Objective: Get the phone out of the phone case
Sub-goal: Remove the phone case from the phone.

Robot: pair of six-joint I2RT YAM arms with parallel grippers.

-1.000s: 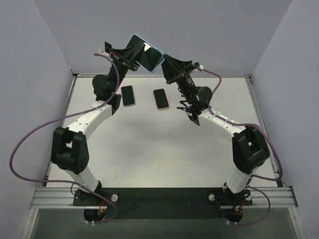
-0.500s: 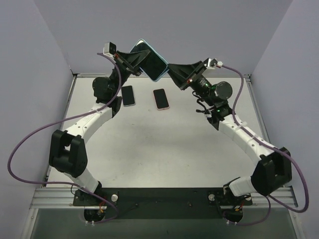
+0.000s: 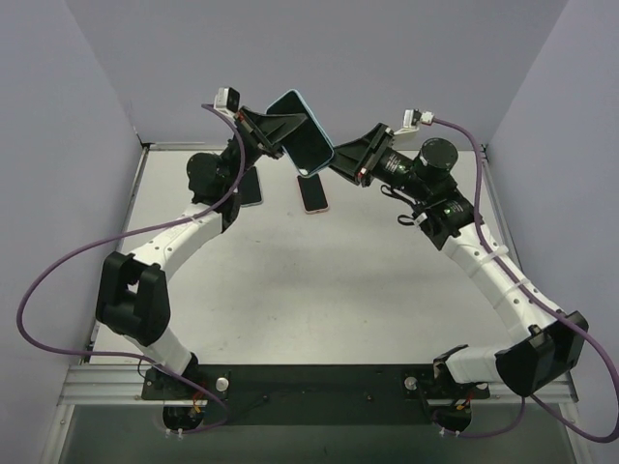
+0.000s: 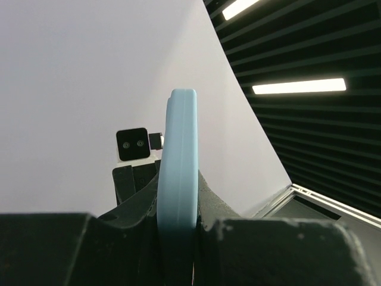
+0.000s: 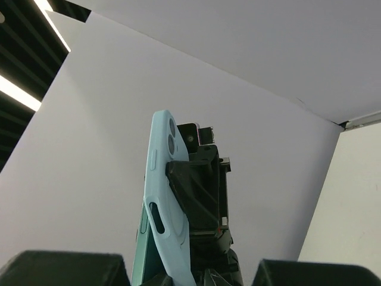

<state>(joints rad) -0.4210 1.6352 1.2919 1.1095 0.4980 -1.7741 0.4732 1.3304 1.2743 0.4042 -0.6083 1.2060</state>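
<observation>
A phone (image 3: 306, 141) with a dark screen sits in a light blue phone case (image 3: 289, 101), held high above the table's far end. My left gripper (image 3: 279, 130) is shut on the case from the left. In the left wrist view the case (image 4: 177, 161) stands edge-on, pinched between both fingers (image 4: 238, 238). My right gripper (image 3: 333, 162) meets its lower right corner. The right wrist view shows the case's back (image 5: 162, 196) with camera holes, a greenish phone edge (image 5: 141, 235) beside it, and the left gripper (image 5: 199, 190) behind. Its lower end drops between my right fingers (image 5: 65, 268), whose tips are cut off.
Two more phones lie flat on the white table (image 3: 290, 280) at the far end: a black one (image 3: 253, 189), half hidden behind the left arm, and a pink-edged one (image 3: 312, 194). Grey walls enclose the table on three sides.
Both grippers carried the cased phone a little right and turned it more upright. The right arm's elbow swung out to the right.
</observation>
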